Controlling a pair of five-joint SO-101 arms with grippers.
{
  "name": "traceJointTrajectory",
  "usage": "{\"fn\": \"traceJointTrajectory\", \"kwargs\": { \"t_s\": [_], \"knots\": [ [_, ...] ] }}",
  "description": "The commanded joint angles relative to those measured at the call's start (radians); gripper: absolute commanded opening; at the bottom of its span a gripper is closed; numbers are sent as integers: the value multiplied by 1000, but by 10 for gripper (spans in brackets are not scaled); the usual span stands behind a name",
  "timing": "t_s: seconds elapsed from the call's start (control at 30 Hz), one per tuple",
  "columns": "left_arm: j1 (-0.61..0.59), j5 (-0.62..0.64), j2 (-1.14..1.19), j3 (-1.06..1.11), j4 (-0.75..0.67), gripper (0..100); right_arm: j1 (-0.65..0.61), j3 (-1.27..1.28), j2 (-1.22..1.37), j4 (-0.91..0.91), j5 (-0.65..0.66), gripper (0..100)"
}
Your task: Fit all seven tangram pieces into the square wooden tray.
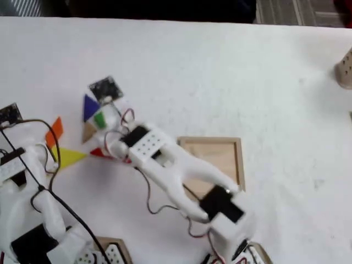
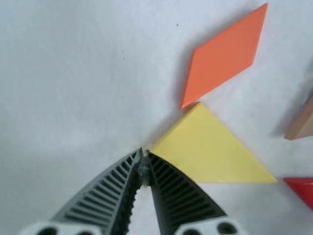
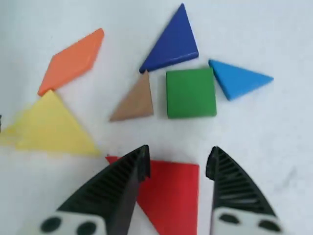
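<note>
Right gripper [image 3: 178, 152] is spread wide over the red triangle [image 3: 171, 193], whose flat far edge runs between the fingers. A strip of bare table lies ahead, then the brown triangle [image 3: 134, 100] and green square [image 3: 190, 93], with the dark blue triangle [image 3: 173, 41] and light blue triangle [image 3: 237, 78] beyond. Left gripper [image 2: 142, 157] is pinched closed on nothing, its tips at the yellow triangle [image 2: 208, 152] corner. The orange parallelogram [image 2: 225, 54] lies just past it. The wooden tray [image 1: 237, 159] sits behind the right gripper, partly under its arm.

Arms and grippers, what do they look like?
The left arm and right arm are white plastic with black motor blocks. A black cable loops over the left; thin red wires trail the right. The left gripper and right gripper have dark grey, ribbed, tapering fingers.
</note>
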Motion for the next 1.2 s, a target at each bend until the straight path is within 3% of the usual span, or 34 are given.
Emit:
{"fn": "traceJointTrajectory", "kwargs": {
  "t_s": [0.0, 0.13, 0.23, 0.33, 0.47, 0.53, 0.67, 0.83, 0.97, 1.17],
  "knots": [
    [-5, 9, -4, -32, -8, 23, -8, -38, 99, -125, -5, 194],
    [-5, 9, -4, -32, -8, 23, 15, -166, 174, 68, 21, 194],
    [-5, 8, -4, -32, -8, 23, 13, -247, 186, 308, 170, 194],
    [-5, 8, -4, -32, -8, 23, 7, -256, 188, 473, 402, 193],
    [-4, 8, -4, -32, -8, 23, 4, -253, 186, 590, 473, 101],
    [-4, 8, -4, -32, -8, 23, 2, -233, 180, 610, 476, 68],
    [-5, 6, -4, -32, -8, 23, 8, -121, 62, 593, 476, 109],
    [-5, 6, -4, -32, -8, 23, 18, 104, -278, 572, 477, 116],
    [-4, 6, -4, -32, -8, 23, -13, 359, -467, 447, 493, 128],
    [-2, 5, -4, -32, -8, 23, -21, 433, -430, 400, 608, 350]
  ]
}}
